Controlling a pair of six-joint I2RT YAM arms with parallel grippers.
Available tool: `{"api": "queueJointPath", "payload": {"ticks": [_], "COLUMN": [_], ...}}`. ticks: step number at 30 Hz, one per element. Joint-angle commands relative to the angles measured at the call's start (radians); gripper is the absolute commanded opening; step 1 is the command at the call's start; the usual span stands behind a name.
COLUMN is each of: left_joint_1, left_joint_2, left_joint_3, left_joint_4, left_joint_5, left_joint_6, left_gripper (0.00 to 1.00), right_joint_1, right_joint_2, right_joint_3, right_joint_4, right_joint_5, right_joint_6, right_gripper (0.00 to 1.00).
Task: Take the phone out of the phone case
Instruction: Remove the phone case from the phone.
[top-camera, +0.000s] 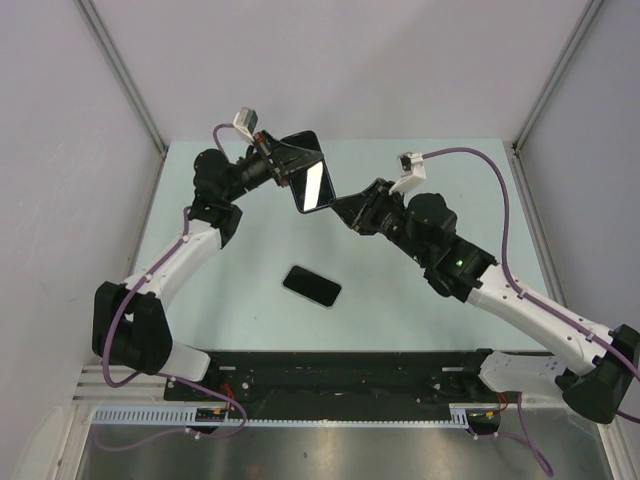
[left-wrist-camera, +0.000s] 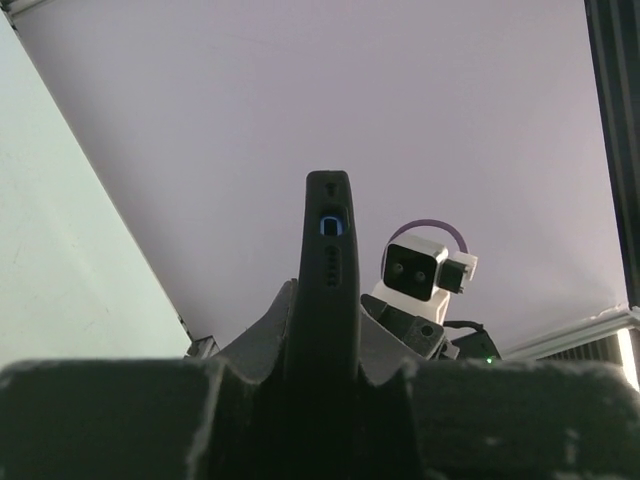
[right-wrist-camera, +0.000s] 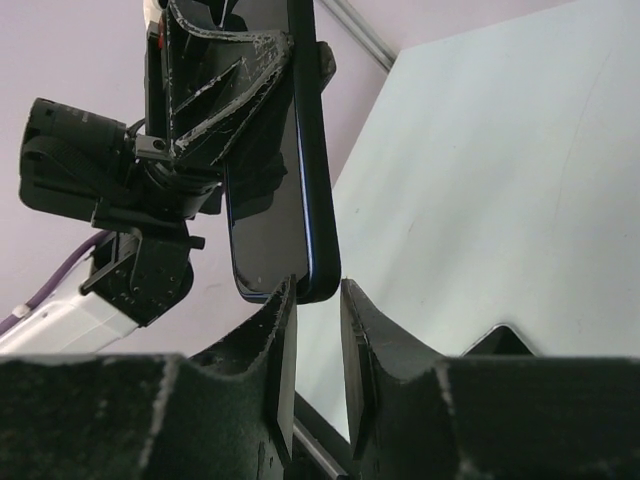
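Your left claw (top-camera: 287, 166) is clamped shut on the phone (top-camera: 312, 182), which sits in its black case (right-wrist-camera: 325, 200) and is held edge-up in the air at upper centre of the top view. Your right claw (top-camera: 347, 209) is narrowly parted, its tips straddling the lower corner; I cannot tell whether they press on it. If you pull now on so little purchase, the tips may slip off, or the case may twist in the left claw and drop to the desk (top-camera: 420, 300). A second dark slab (top-camera: 312, 286) lies below.
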Motion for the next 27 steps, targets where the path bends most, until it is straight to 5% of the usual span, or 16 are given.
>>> {"api": "queueJointPath", "payload": {"ticks": [1,8,11,20,27], "left_joint_1": [-0.008,-0.005,-0.007,0.012,0.013], "left_joint_2": [-0.09,-0.087,-0.076,-0.136,-0.114], "left_joint_3": [0.127,0.104,0.084,0.015,0.04], "left_joint_4": [0.245,0.265,0.303,0.27,0.109], "left_joint_5": [0.012,0.009,0.015,0.015,0.058], "left_joint_6": [-0.232,-0.267,-0.301,-0.28,-0.189], "left_gripper": [0.0,0.0,0.0,0.0,0.0], "right_joint_1": [-0.065,-0.197,-0.211,-0.181,-0.177], "right_joint_2": [0.002,-0.062,-0.047,-0.111,-0.205], "right_joint_3": [-0.131,-0.321,-0.392,-0.425,-0.418], "right_joint_4": [-0.255,0.189,0.355,0.439,0.474], "right_joint_5": [-0.055,-0.464,-0.521,-0.44,-0.383], "right_joint_6": [-0.011,0.187,0.27,0.275,0.267], "right_gripper": [0.26,0.49,0.53,0.52,0.68]}}
